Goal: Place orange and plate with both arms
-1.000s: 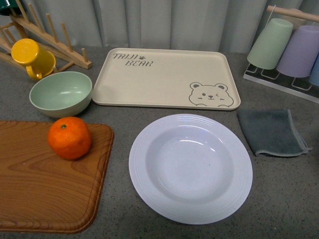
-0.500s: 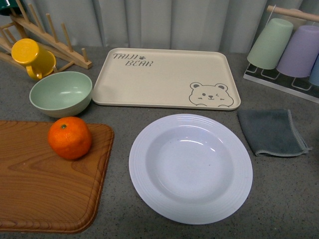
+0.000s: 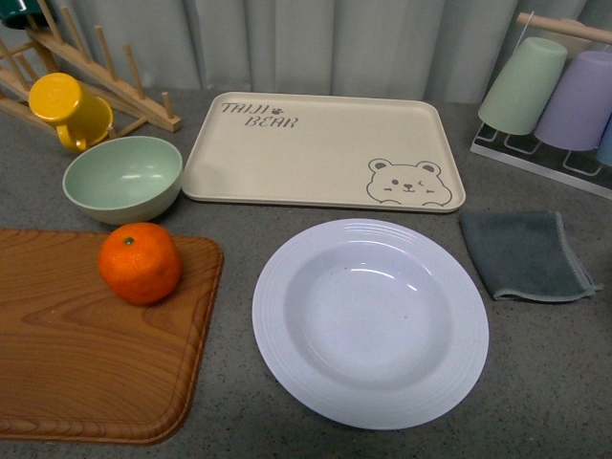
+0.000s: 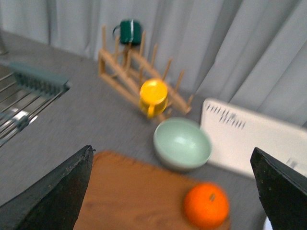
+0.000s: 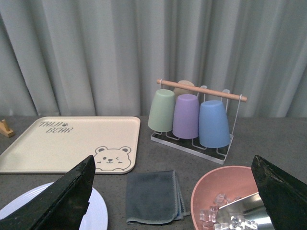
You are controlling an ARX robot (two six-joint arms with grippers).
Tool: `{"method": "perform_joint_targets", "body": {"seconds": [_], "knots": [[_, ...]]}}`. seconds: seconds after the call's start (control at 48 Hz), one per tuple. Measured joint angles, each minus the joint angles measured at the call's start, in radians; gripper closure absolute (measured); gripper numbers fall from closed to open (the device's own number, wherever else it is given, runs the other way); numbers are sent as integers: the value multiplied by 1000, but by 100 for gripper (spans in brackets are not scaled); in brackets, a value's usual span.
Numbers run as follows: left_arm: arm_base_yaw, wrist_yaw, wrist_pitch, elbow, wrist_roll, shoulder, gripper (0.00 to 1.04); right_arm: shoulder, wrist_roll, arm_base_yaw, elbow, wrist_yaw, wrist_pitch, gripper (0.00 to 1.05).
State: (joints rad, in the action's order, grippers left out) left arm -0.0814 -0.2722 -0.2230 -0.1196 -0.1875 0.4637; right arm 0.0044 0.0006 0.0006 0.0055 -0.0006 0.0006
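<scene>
Orange (image 3: 140, 263) sits on wooden cutting board (image 3: 86, 373), near board's far right corner, stem dot up. Board lies front left on grey tabletop (image 3: 229, 239). Plate (image 3: 287, 277), white w/ ridged rim, lies flat on tabletop just right of board, not touching it, nothing in it. Orange & plate are apart, w/ board edge & a strip of tabletop btw them.

Behind board: pale green bowl (image 3: 122, 179), upright, near orange but off the board. Behind plate: beige bear tray (image 3: 316, 153), printed "TAIJI BEAR". Right of plate: folded grey cloth (image 3: 524, 253). Far left: wooden dish rack (image 3: 105, 81) w/ yellow mug (image 3: 69, 110) tipped on its pegs. Far right: upturned green cup (image 3: 521, 86) & purple cup (image 3: 577, 98) on a wire stand.

Left wrist view is blurred. Left fingers (image 4: 57, 191) are spread wide, gripping nothing, up above the tabletop. Btw them show orange (image 4: 206, 205), board, bowl & mug; a dark green cup (image 4: 129, 31) tops the rack.

Right wrist view: right fingers (image 5: 62, 196) likewise spread wide, nothing held. Plate rim (image 5: 100, 207) shows beside one finger, w/ cloth & tray beyond. By the other finger is a pink bowl (image 5: 211, 184) w/ ice cubes & a metal scoop (image 5: 240, 211). Blue cup (image 5: 213, 123) hangs next to the purple one.
</scene>
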Motion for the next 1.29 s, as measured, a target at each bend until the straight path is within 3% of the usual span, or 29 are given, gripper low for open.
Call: {"method": "perform_joint_targets", "body": {"seconds": [0.042,0.104,0.271,0.5,0.854,1.292], "knots": [[-17,16,-234,-110,-11,275,6,0,0,0,0,-4,0,9],[-61,22,-378,-230,-17,571,6,0,0,0,0,-2,0,9],[-135,34,-373,-337,-36,1013,6,0,0,0,0,-1,0,9],[-147,50,-322,-430,-57,1157,6,0,0,0,0,-1,0,9],[-151,164,-192,-550,5,1345,6,0,0,0,0,-1,0,9],[-123,184,-138,-624,23,1496,6,0,0,0,0,-1,0,9]]}}
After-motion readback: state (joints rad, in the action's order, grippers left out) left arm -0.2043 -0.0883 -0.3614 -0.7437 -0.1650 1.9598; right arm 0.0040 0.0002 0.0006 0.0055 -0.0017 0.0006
